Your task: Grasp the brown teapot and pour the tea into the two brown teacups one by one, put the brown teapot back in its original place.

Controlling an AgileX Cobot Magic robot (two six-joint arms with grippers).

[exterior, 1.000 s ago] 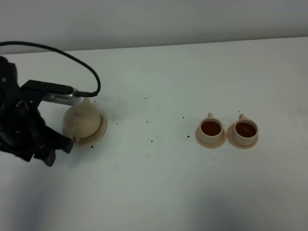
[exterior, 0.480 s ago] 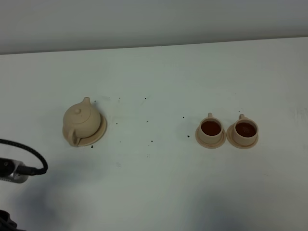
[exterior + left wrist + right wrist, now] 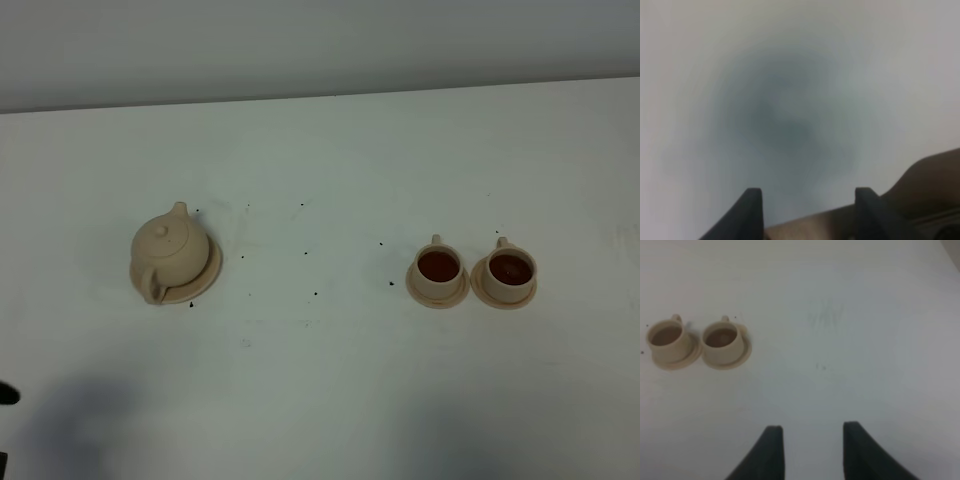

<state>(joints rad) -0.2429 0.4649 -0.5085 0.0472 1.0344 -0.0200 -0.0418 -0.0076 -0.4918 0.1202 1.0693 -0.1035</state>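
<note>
Exterior high view: we see the brown teapot (image 3: 169,254) seated upright on its flat round dish (image 3: 204,278) at the left of the white table (image 3: 320,380), lid knob up, spout toward the far edge and loop handle toward the near edge. At the right stand the 2 brown teacups, the left cup (image 3: 438,267) and the right cup (image 3: 511,269), each on its own saucer and each holding dark reddish tea; the 2 saucers sit just beside one another, well apart from the teapot. Small dark specks dot the table between the pot and the cups.

Left wrist view: the left gripper (image 3: 806,200) has its 2 dark fingers spread apart with nothing between them; the surface beyond is blurred, so we cannot tell what lies under it.

Right wrist view: the right gripper (image 3: 810,447) hangs over bare table, fingers parted and empty, with both filled cups off to one side
</note>
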